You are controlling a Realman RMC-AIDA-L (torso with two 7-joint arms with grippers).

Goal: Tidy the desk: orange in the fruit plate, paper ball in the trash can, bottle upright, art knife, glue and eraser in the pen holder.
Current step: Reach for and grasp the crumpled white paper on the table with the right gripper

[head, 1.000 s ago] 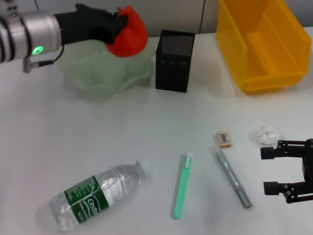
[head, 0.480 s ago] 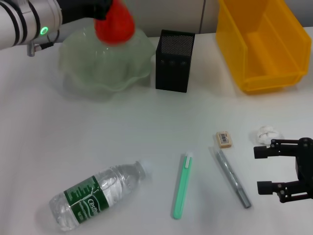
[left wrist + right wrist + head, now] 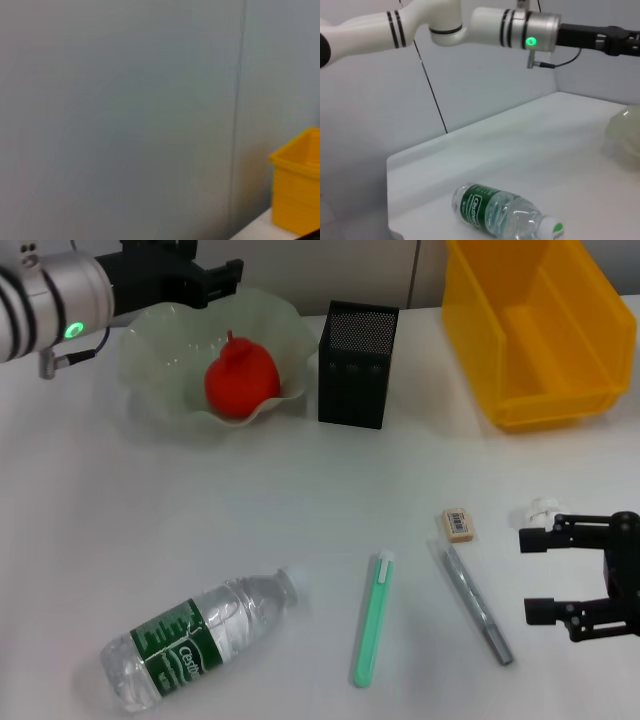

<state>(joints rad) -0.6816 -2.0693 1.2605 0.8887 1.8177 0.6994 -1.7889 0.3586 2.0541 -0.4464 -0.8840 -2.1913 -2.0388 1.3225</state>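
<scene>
A: Which thing does the next move depend on?

B: I think the tiny crumpled white paper ball (image 3: 541,508). It lies on the white desk (image 3: 250,510), well below the upper finger of the black right gripper (image 3: 548,575); it is partly hidden there, so I cannot say exactly. The jaws are spread wide and hold nothing.

A: On which side of the gripper is it?

B: On the far side, toward the large bright yellow plastic trash can (image 3: 540,335), not between the fingers. It is round, so no long axis matters. The right arm is much nearer than the left.

A: And the left one?

B: The left gripper (image 3: 205,278) is above the back rim of the wide pale-green translucent fruit plate (image 3: 160,370), open and empty. The red-orange round orange (image 3: 241,380) sits already inside the plate.

A: The rest?

B: The clear plastic bottle with green label (image 3: 195,642) lies on its side, and the small tan eraser (image 3: 457,524) lies well apart from the black mesh pen holder (image 3: 357,365)
</scene>
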